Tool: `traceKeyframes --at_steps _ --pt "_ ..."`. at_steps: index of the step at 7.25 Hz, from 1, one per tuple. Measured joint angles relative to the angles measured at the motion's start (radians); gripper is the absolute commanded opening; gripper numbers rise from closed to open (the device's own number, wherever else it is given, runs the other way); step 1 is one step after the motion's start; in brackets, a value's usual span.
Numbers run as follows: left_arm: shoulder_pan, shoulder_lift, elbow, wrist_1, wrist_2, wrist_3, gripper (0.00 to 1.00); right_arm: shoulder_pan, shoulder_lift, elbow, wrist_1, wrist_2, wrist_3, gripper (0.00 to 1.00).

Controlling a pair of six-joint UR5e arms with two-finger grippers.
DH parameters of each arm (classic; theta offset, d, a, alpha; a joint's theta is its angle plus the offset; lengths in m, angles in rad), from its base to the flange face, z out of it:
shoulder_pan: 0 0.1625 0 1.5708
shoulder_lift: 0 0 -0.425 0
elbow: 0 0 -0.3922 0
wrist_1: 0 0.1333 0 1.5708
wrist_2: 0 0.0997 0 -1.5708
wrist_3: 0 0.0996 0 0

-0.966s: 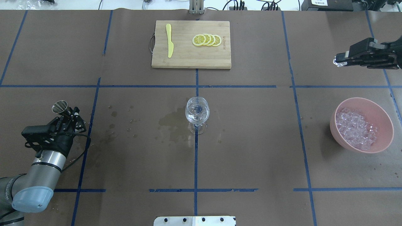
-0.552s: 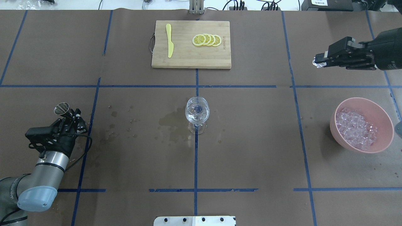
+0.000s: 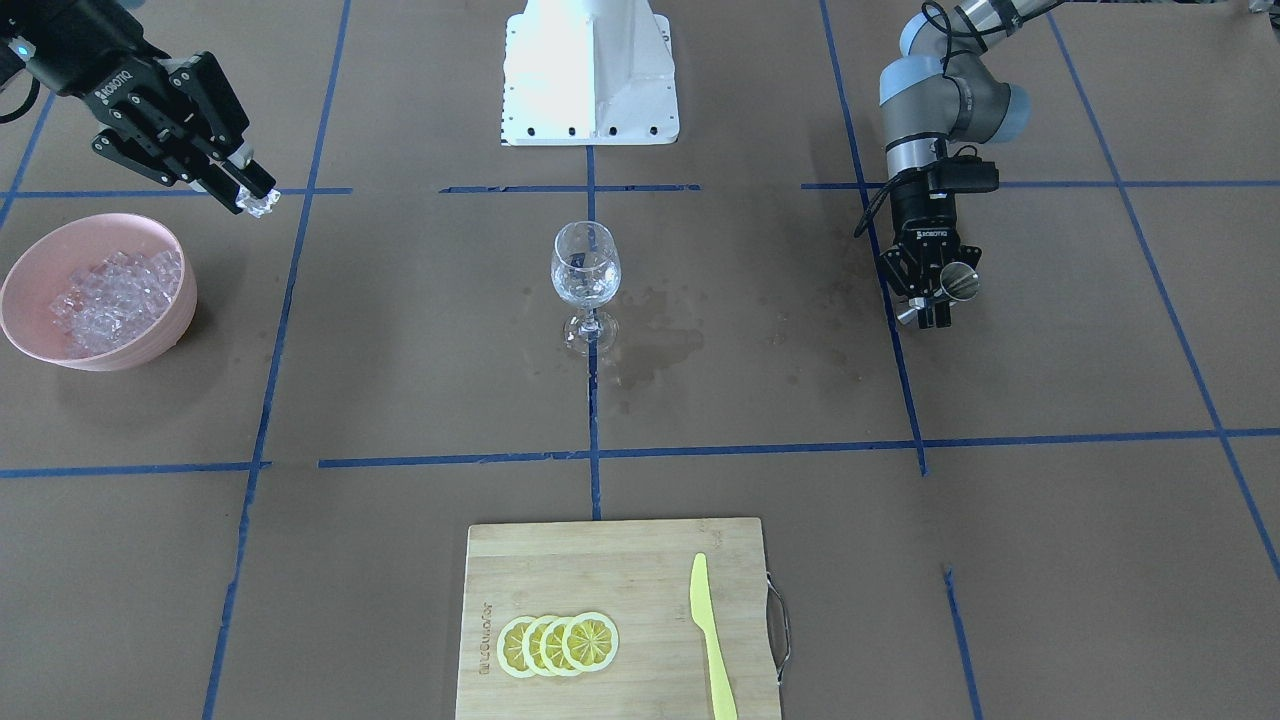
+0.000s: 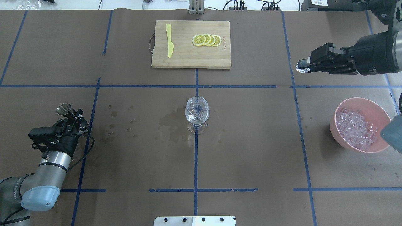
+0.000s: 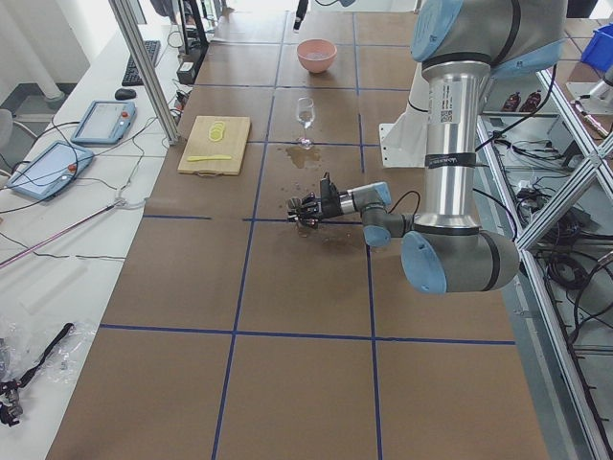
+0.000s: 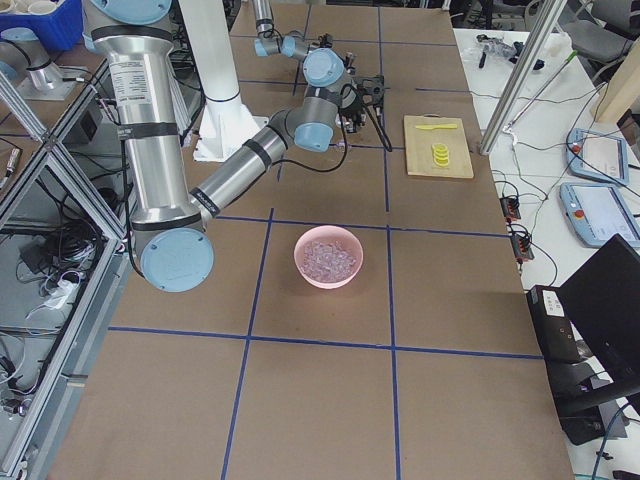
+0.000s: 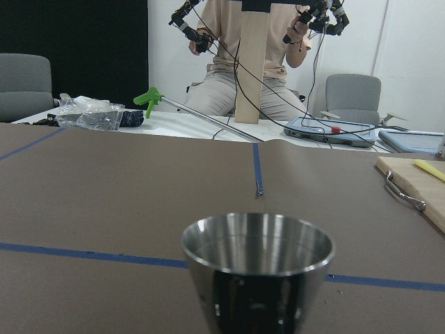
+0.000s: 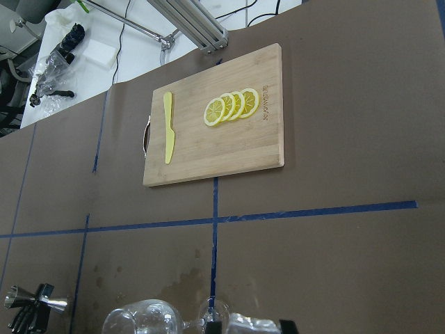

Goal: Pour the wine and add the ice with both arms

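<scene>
A clear stemmed glass [image 4: 197, 113] stands upright at the table's middle, also seen in the front view [image 3: 586, 272]; I cannot make out any wine in it. My right gripper [image 4: 303, 66] is in the air right of and beyond the glass, shut on one ice cube [image 4: 301, 70], as the front view [image 3: 256, 196] also shows. More ice [image 4: 355, 127] fills a pink bowl [image 4: 370, 105] at the right. My left gripper [image 4: 72, 115] is low at the left, shut on a steel jigger [image 4: 64, 109]. The jigger [image 7: 257, 271] shows at the lower middle of the left wrist view; its contents are unclear.
A bamboo cutting board [image 4: 185, 59] at the far middle holds lemon slices [image 4: 207, 40] and a yellow knife [image 4: 169, 40]. Wet stains [image 4: 169, 121] lie left of the glass. The white pedestal base [image 3: 590, 70] stands at the robot's edge.
My right gripper has moved left toward the table's middle with the ice cube held. My left gripper with the jigger has hardly moved.
</scene>
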Motion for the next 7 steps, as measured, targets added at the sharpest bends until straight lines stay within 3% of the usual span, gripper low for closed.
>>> traceKeyframes --at_steps 1,6,7 --pt "0.0 0.001 0.0 0.0 0.0 0.005 0.35 -0.013 0.003 0.001 0.001 -0.006 0.007 0.0" --pt "-0.001 0.005 -0.001 0.0 0.0 0.01 0.44 -0.108 0.044 0.003 0.0 -0.112 0.061 0.0" --pt "-0.002 0.005 -0.004 0.0 0.0 0.017 0.79 -0.127 0.051 0.003 -0.001 -0.132 0.062 0.0"
